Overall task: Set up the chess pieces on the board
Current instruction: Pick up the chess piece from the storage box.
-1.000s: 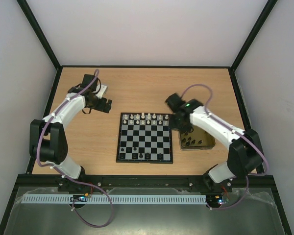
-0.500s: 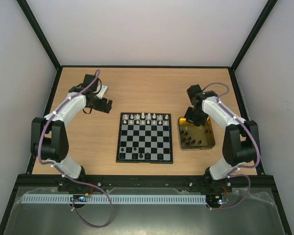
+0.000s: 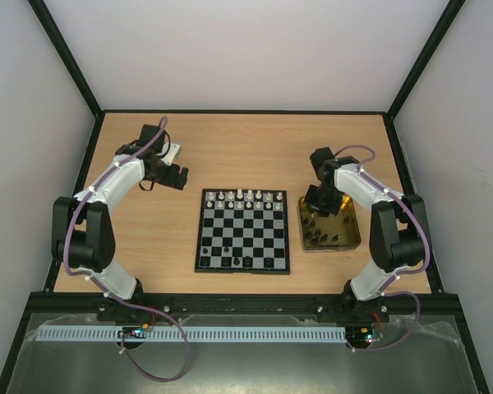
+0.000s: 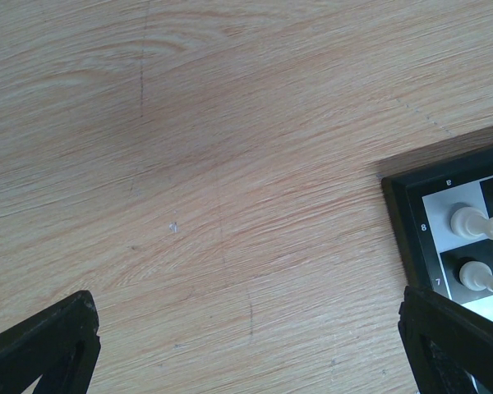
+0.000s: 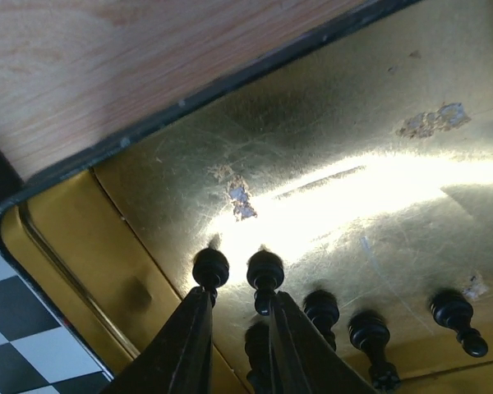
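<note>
The board (image 3: 243, 231) lies mid-table, with white chess pieces (image 3: 240, 196) along its two far rows and several black ones (image 3: 245, 262) on the near row. More black pieces (image 5: 265, 272) stand in the gold tray (image 3: 351, 232). My right gripper (image 3: 320, 202) hovers over the tray's far left part. In the right wrist view it (image 5: 238, 297) is open by a narrow gap, with black pawns at and between its fingertips, none gripped. My left gripper (image 3: 175, 176) is wide open and empty above bare wood left of the board's far corner (image 4: 404, 215).
A small white object (image 3: 172, 150) lies by the left arm at the back left. The tray's raised rim (image 5: 57, 176) runs next to the board's right edge (image 5: 16, 349). Black frame rails border the table.
My right arm has swung from the board's far right corner out to the right and settled over the far end of the gold tray. The left arm has not moved.
</note>
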